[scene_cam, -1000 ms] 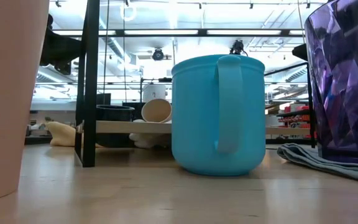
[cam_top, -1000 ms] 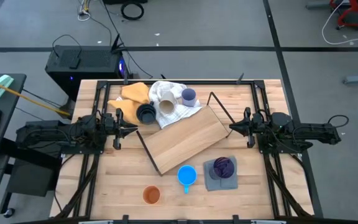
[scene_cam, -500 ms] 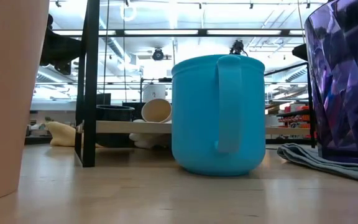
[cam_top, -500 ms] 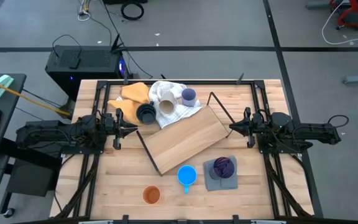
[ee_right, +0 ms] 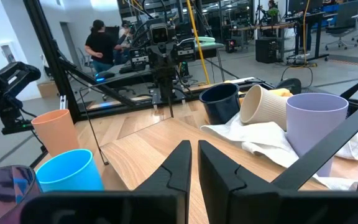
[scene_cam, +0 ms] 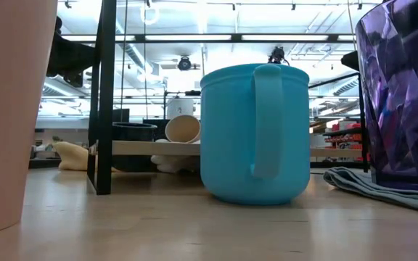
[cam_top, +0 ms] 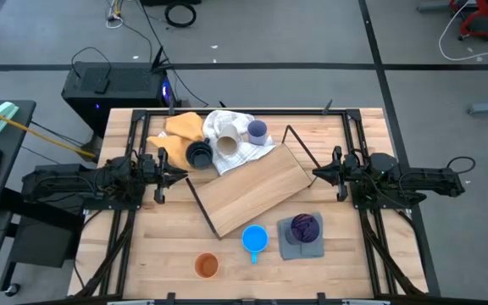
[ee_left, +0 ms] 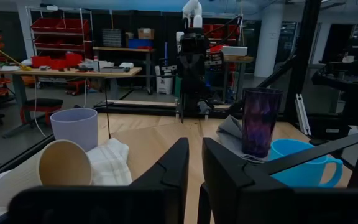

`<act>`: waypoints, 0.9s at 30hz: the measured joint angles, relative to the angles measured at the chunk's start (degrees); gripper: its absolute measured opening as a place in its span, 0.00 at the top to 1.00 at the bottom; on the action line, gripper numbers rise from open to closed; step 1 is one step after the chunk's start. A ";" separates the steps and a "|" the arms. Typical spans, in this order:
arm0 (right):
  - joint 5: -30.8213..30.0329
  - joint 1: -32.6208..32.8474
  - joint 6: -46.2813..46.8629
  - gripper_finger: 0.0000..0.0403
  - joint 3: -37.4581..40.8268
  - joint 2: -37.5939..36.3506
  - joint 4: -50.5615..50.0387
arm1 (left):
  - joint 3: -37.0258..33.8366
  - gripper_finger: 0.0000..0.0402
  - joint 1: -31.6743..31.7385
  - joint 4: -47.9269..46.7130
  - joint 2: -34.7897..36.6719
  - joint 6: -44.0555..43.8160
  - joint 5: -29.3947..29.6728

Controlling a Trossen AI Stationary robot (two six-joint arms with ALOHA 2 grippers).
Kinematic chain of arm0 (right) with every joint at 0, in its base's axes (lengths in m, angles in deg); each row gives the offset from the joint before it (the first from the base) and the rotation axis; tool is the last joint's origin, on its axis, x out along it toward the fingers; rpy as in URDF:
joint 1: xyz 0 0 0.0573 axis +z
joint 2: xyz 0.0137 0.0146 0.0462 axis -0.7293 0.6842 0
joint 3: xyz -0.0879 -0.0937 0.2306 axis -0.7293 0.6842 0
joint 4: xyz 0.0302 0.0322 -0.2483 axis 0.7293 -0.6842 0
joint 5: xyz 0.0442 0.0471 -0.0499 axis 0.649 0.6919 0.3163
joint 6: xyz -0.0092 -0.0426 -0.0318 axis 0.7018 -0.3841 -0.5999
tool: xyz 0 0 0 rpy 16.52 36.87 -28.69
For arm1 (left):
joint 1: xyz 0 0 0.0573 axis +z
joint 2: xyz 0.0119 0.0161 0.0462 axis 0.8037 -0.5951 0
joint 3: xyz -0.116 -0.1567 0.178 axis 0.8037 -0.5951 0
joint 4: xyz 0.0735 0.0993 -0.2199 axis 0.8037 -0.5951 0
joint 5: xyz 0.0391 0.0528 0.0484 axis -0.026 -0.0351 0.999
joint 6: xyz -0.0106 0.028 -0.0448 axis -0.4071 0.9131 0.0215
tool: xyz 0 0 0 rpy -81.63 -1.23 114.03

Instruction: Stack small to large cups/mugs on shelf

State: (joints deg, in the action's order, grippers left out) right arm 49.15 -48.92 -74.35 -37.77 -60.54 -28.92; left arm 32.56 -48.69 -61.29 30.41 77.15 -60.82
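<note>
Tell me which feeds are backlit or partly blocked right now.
Low view: bright ceiling lights behind; the blue mug, the orange cup and the purple cup fill the foreground, hiding most of the shelf. Left wrist view: dim room, that arm's own fingers cover the lower middle. Right wrist view: well lit. High view: even light, unobstructed.

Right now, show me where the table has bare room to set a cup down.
The shelf board is bare. Bare tabletop lies in front of the left pincer, beside the orange cup, and around the right pincer. The far edge is crowded: yellow cloth, navy mug, beige cup, lavender cup on the white cloth.
</note>
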 joint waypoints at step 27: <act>0.00 0.00 0.00 0.91 0.00 0.00 0.00 | 0.01 0.85 -0.02 0.00 0.02 0.00 0.01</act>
State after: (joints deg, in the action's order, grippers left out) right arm 49.15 -48.92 -74.35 -37.77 -60.54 -28.92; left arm 32.57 -48.70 -61.29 30.43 77.15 -60.80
